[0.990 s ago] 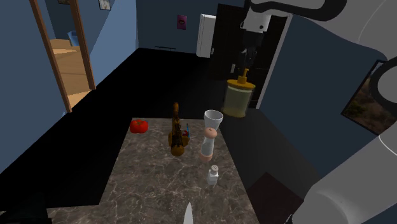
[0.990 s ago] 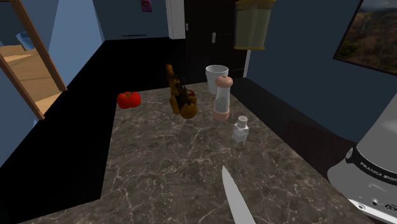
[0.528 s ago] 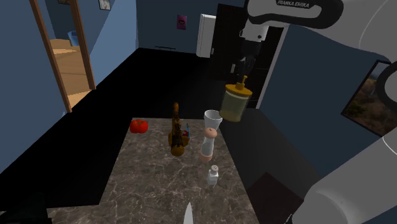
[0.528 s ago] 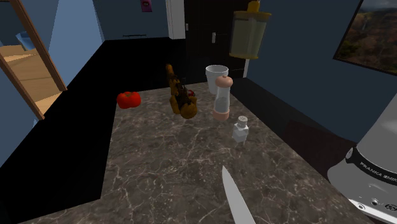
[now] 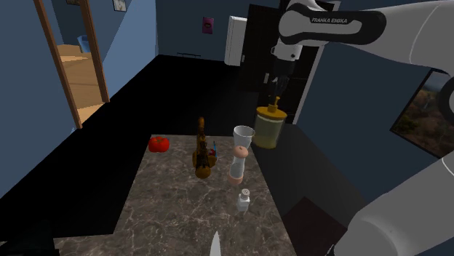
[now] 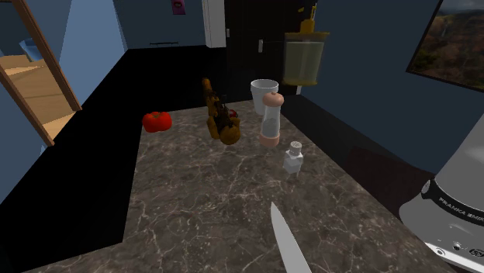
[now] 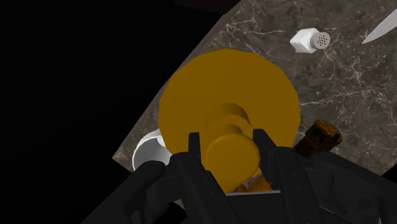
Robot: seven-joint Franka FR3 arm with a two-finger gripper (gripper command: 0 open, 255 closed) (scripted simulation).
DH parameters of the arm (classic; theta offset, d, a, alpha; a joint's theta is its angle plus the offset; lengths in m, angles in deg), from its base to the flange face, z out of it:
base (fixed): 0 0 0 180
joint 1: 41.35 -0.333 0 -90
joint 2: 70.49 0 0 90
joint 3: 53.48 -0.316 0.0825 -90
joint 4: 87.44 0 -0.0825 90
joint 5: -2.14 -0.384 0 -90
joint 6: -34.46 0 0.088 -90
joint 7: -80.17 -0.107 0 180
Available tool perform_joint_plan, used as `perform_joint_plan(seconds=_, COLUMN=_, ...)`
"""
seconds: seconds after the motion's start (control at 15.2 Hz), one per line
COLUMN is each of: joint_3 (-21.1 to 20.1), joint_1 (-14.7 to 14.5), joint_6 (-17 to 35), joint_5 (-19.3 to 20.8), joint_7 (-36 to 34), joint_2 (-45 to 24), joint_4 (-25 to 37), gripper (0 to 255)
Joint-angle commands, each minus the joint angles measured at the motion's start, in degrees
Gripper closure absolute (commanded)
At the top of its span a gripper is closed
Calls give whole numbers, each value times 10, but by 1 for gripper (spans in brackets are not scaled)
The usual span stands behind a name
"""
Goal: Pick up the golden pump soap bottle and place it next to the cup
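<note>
The pump soap bottle [image 5: 268, 129] has a pale yellow-green body and a golden cap and pump. It hangs upright in the air with my gripper [image 5: 276, 89] shut on its pump head. It is just to the shoulder view's right of the white cup [image 5: 244, 136] and a little higher. In the second exterior view the bottle [image 6: 303, 60] floats above and right of the cup [image 6: 264, 89]. In the wrist view my gripper [image 7: 229, 149] clasps the golden pump above the round cap [image 7: 229, 102], and the cup's rim [image 7: 147, 149] peeks out beside it.
On the brown marble tabletop [image 5: 174, 211] stand a pepper mill [image 5: 236, 165], a small white shaker [image 5: 243, 200], a brown bottle-like object [image 5: 203, 153] and a red tomato [image 5: 158, 144]. A knife [image 5: 214, 246] lies near the front edge. The floor around the table is black.
The bottle has come down with my gripper and now hangs straighter, closer to the cup's height. Nothing on the table has moved.
</note>
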Motion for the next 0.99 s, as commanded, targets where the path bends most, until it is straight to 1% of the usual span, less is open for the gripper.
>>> perform_joint_plan(seconds=0.0, joint_3=0, joint_1=0, joint_6=17, joint_5=0, joint_7=0, joint_2=5, joint_4=-20, gripper=255)
perform_joint_plan(seconds=0.92, joint_3=0, joint_1=0, joint_6=125, joint_5=0, joint_7=0, joint_2=11, joint_4=-135, gripper=255)
